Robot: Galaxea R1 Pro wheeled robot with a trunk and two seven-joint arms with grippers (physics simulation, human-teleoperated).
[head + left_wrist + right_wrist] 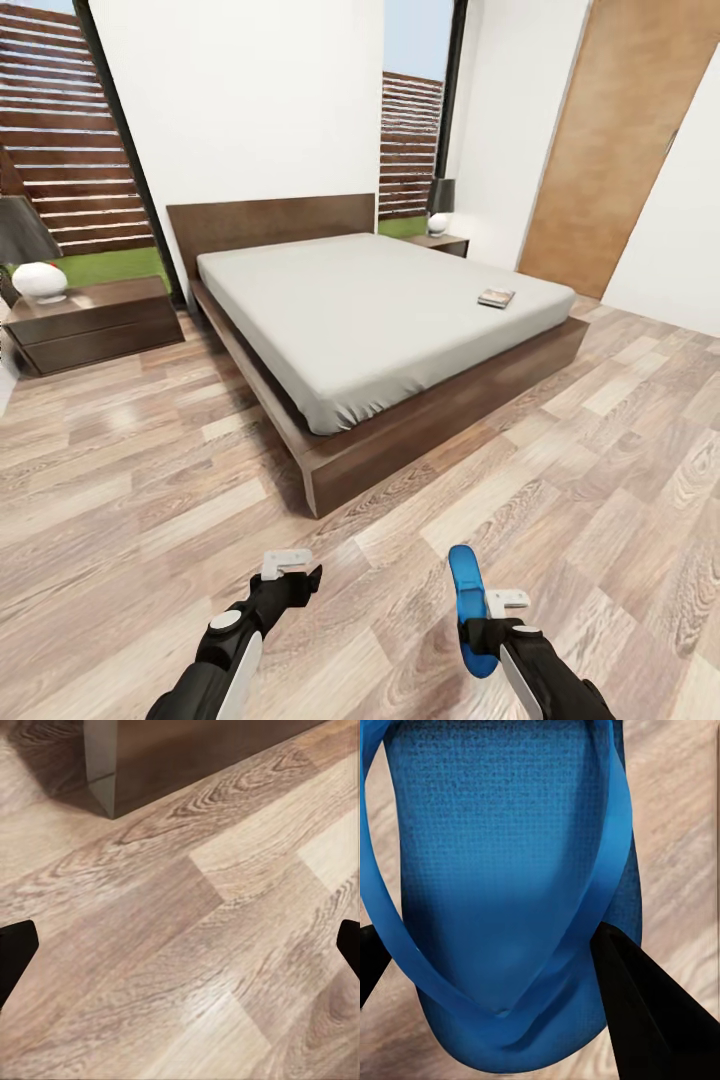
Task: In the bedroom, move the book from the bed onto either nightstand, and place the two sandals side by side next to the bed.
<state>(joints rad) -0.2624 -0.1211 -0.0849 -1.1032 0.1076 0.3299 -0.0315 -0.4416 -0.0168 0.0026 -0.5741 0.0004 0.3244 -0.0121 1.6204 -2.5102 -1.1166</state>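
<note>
Right gripper: my right gripper is clamped on one blue sandal, which is held flat, toe pointing toward me.
Grip point: in the right wrist view my dark fingers pinch near where the straps meet the sole.
Handling: I judge the sandal light, flexible and rubbery; a hold across sole and strap should keep it from twisting.
Left gripper: my left gripper is spread wide and carries nothing, hovering over the wood floor.
Book: the book lies near the mattress's right edge, well apart from me.
Nightstands: one nightstand at left, another nightstand beyond the bed.
</note>
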